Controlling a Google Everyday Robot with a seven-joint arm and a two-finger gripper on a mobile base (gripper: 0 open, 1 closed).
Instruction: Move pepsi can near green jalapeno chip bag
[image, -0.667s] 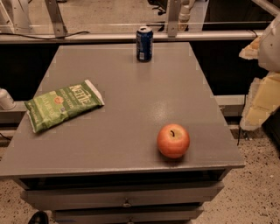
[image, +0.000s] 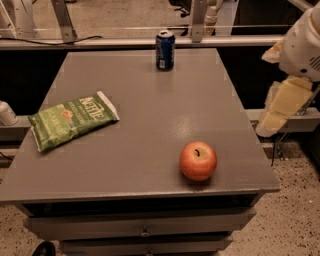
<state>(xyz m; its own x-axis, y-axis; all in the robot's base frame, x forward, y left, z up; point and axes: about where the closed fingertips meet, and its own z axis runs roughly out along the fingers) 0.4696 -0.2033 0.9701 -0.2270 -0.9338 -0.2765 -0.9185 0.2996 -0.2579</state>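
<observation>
Our end effector (image: 282, 107) hangs off the right side of the desk (image: 150, 95), beyond its edge, with none of the desk's things in it. It is open. Nearest to it is the apple (image: 198, 160), to its left and closer to the camera, by the desk's front edge; that one is not ours to move. The can (image: 165, 50) lies to the left of the end effector and farther from the camera. It stands upright at the desk's far edge, long axis vertical, with bare desk around it. Farthest out, well to the left, the chip bag (image: 72, 120) lies flat, its long side running from front-left to back-right. Can and bag are well apart, so we judge the task not yet begun. As we read it, the coming move is a reach leftward and away, over the desk's back right corner, to the can. From there the can has to travel farther left and forward toward the bag.
</observation>
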